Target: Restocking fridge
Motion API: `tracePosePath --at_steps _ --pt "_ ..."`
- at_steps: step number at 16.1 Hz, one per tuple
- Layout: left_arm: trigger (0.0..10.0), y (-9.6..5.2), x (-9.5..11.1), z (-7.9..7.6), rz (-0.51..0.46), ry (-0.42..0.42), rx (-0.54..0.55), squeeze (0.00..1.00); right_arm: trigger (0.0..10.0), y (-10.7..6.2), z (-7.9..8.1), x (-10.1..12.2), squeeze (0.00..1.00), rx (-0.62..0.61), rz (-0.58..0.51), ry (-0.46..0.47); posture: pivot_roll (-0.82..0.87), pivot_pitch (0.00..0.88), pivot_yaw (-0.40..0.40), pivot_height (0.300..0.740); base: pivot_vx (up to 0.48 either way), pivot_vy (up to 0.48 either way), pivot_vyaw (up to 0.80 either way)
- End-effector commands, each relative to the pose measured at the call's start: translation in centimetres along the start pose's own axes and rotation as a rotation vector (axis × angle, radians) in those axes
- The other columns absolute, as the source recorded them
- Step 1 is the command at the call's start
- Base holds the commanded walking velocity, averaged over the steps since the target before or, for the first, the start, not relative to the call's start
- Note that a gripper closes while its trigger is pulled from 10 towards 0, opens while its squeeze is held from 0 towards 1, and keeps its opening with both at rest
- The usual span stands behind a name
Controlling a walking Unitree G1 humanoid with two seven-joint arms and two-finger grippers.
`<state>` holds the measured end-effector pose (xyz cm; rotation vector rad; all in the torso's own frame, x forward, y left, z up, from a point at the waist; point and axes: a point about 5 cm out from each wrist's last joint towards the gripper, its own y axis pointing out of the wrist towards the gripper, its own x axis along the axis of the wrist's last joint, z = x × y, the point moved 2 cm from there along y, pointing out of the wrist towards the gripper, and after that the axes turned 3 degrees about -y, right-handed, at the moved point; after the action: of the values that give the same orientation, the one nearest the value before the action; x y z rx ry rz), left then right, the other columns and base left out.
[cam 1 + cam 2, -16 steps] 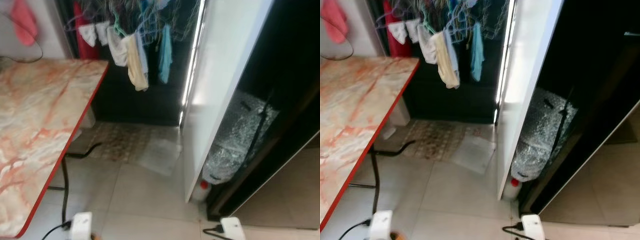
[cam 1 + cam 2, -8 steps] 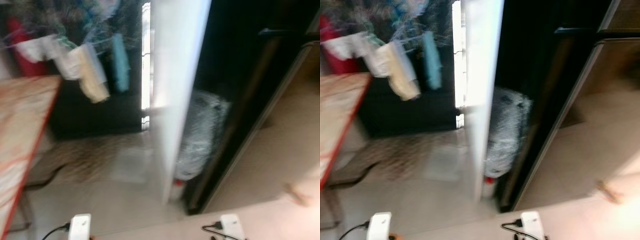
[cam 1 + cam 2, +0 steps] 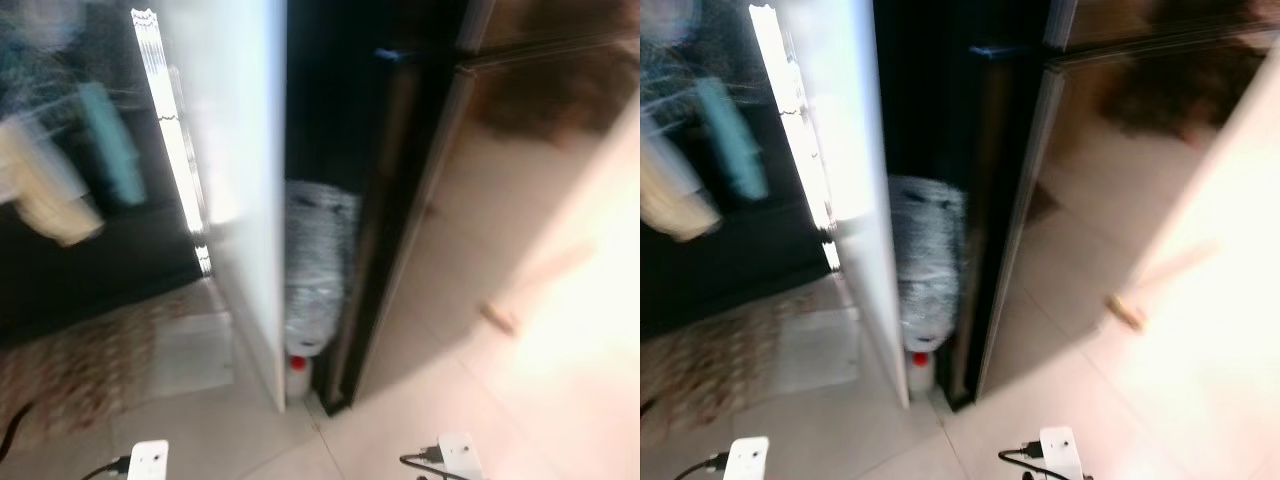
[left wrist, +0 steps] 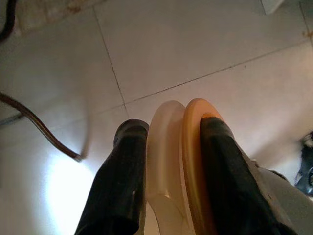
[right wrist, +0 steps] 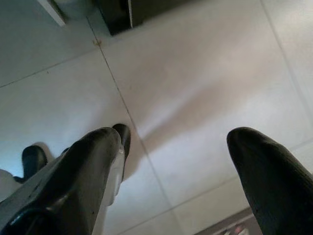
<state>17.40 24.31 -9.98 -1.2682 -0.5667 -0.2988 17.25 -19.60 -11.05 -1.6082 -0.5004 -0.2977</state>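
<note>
The tall dark fridge stands ahead, blurred, with a glossy front and a silver edge. A white upright panel stands beside it on the left. My left gripper hangs low over the floor tiles, shut on a round, pale tub with an orange lid. My right gripper also hangs over the tiles, its fingers wide open with nothing between them.
A bubble-wrapped package and a white bottle with a red cap sit in the gap between panel and fridge. Clothes hang at the far left over a patterned mat. A dark table leg stands on the floor. Pale tiles spread to the right.
The camera has swung to the right: the marble tabletop has left the picture, the hanging clothes slid to the left edge, and the fridge front now fills the middle.
</note>
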Motion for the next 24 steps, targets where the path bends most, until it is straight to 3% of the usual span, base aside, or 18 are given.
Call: tracePosePath --at_steps 1,6,8,9,10,14,18,24 --pt "10.0 0.0 -0.1 -0.8 0.014 -0.001 -0.026 0.0 10.0 -0.1 -0.5 -0.2 0.0 -0.011 0.008 -0.008 -0.1 0.0 0.001 0.74 0.0 0.0 -0.79" --pt "10.0 0.0 0.3 -0.7 -0.003 0.017 -0.019 0.0 10.0 -0.1 -0.3 -0.3 0.0 -0.007 0.009 -0.009 -0.1 0.0 0.013 0.74 0.0 0.0 -0.79" --pt "10.0 0.1 0.6 -0.6 -0.012 -0.011 -0.008 0.0 10.0 -0.1 -0.2 -0.3 0.0 -0.007 0.01 -0.008 -0.1 0.0 0.013 0.74 0.0 0.0 -0.79" --pt "10.0 0.1 0.8 -0.4 -0.015 -0.129 0.002 0.0 10.0 -0.1 -0.3 -0.3 0.0 -0.007 0.01 -0.008 -0.1 0.0 0.012 0.74 0.0 0.0 -0.79" --pt "10.0 0.2 1.2 0.0 -0.009 -0.407 0.022 0.0 10.0 -0.1 -0.3 -0.3 0.0 -0.007 0.009 -0.008 -0.1 0.0 0.01 0.74 0.0 0.0 -0.79" --pt "10.0 0.2 0.8 0.0 0.032 -0.68 0.007 0.0 10.0 -0.1 -0.4 -0.3 0.0 -0.008 0.009 -0.008 -0.1 0.0 0.008 0.74 0.0 0.0 -0.79" --pt "10.0 0.1 0.1 -0.1 0.051 -0.684 -0.009 0.0 10.0 -0.1 -0.4 -0.2 0.0 -0.009 0.008 -0.01 -0.1 0.0 0.004 0.74 0.0 0.0 -0.76" --pt "10.0 0.1 0.1 -0.1 0.048 -0.662 -0.015 0.0 10.0 -0.1 -0.4 -0.1 0.0 -0.007 0.002 -0.01 -0.1 0.0 0.004 0.74 0.0 0.0 0.0"
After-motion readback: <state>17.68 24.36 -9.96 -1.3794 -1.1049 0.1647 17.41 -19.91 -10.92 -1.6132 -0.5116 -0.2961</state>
